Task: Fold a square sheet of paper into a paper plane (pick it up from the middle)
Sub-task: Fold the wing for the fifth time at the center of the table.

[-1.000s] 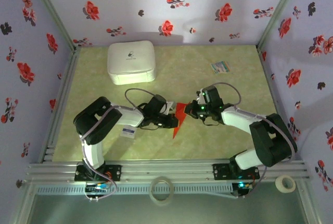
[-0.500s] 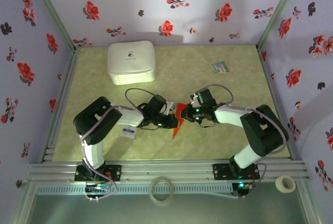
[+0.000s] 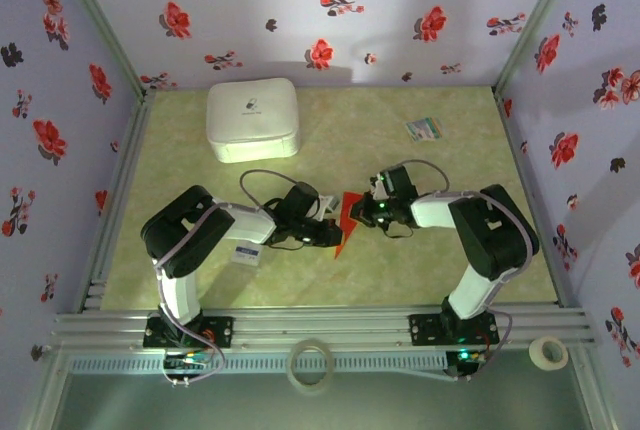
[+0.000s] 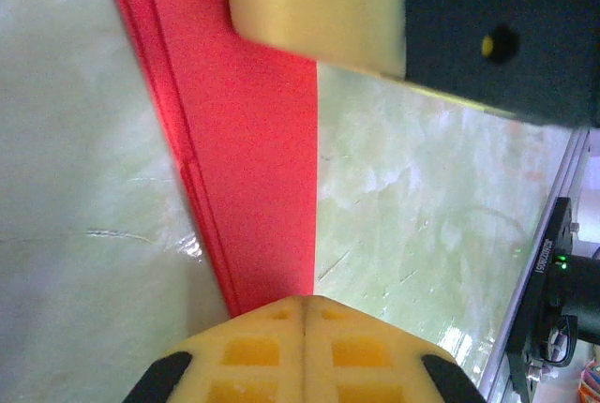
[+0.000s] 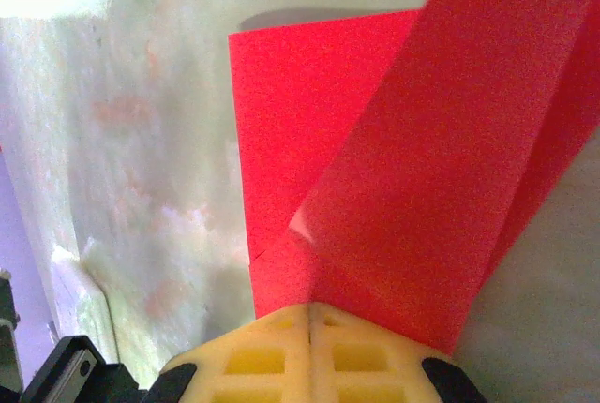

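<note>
Lilac walls [image 3: 400, 45], red and black flower print, three sides. Green marbled tabletop [image 3: 430, 275]; aluminium rails [image 3: 330, 328] along near edge.

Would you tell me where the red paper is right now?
In the top view the red paper lies mid-table, between the left hand and right hand, nearer the arms than the white box.

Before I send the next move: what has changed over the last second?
The right arm swung its elbow inward, and the right gripper edged slightly left, still pinching the red paper. The left gripper stayed put, shut on the same paper. The white box and small card have not moved.
</note>
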Motion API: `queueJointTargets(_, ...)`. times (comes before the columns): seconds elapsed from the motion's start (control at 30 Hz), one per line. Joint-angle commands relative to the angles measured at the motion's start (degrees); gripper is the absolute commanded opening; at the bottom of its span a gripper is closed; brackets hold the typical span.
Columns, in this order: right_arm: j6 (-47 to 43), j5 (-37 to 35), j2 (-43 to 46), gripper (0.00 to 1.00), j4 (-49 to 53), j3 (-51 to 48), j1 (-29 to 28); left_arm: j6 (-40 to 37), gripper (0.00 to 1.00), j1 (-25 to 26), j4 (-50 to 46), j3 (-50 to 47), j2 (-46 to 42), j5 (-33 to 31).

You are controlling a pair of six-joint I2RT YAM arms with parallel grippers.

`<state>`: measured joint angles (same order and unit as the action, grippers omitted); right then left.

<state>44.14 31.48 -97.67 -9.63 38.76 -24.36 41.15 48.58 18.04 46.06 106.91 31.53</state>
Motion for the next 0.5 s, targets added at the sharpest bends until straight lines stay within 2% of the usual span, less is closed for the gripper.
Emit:
queueJointTargets(0.0,0.0,-2.3,-1.6,0.06,0.7,0.6,1.2,-0.7,0.0,0.5,-13.6,-4.0,3.2,0.4)
queueJointTargets(0.1,0.4,-1.8,-1.5,0.06,1.5,0.7,1.1,0.2,0.0,0.4,-13.1,-4.5,0.6,-0.3)
queueJointTargets(0.33,2.9,-0.9,0.2,0.04,0.7,-1.6,0.9,0.9,0.0,0.2,-15.7,-2.6,-12.0,-3.0)
queueJointTargets(0.47,4.2,-1.0,1.4,0.03,1.0,-2.3,0.2,1.1,0.0,0.0,-16.2,0.4,-13.0,-2.5)
